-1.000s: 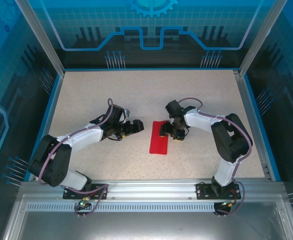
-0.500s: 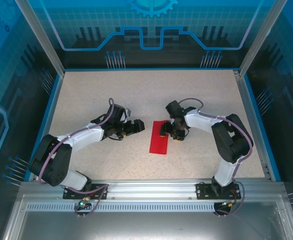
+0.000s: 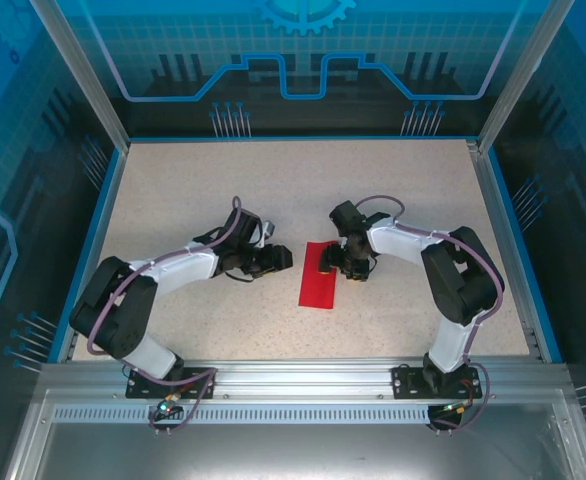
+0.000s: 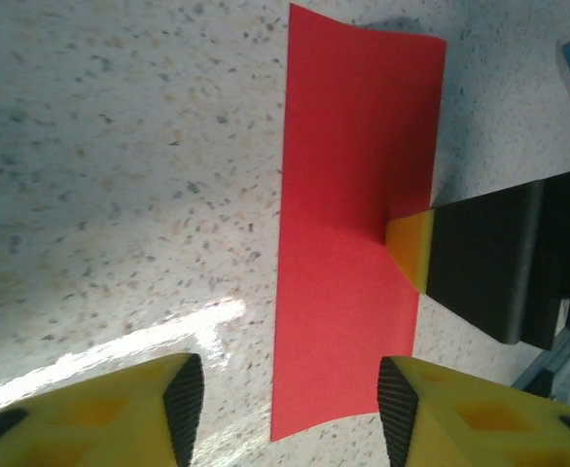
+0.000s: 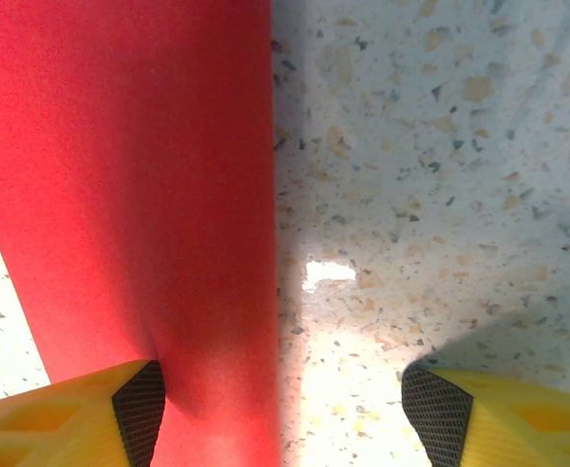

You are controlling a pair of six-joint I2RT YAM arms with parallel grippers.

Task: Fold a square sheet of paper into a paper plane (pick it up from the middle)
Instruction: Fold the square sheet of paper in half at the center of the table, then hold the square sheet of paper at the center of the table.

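The red sheet of paper (image 3: 316,285) lies flat on the speckled table as a long narrow rectangle, with no plane shape to it. In the left wrist view the paper (image 4: 353,224) runs away from my left gripper (image 4: 287,413), whose jaws stand apart just short of its near end. That left gripper (image 3: 278,258) sits at the paper's left side. My right gripper (image 3: 335,262) is open over the right edge, and one yellow fingertip (image 4: 411,248) rests on the sheet. In the right wrist view the paper (image 5: 129,175) passes under the left finger of the right gripper (image 5: 287,413).
The speckled tabletop (image 3: 403,190) is ringed by a blue rim (image 3: 503,240) and clear enclosure walls. An aluminium rail (image 3: 303,375) runs along the near edge by the arm bases.
My left arm has swung right, closer to the paper's left edge, and its jaws have narrowed. The right arm and the paper have stayed put.
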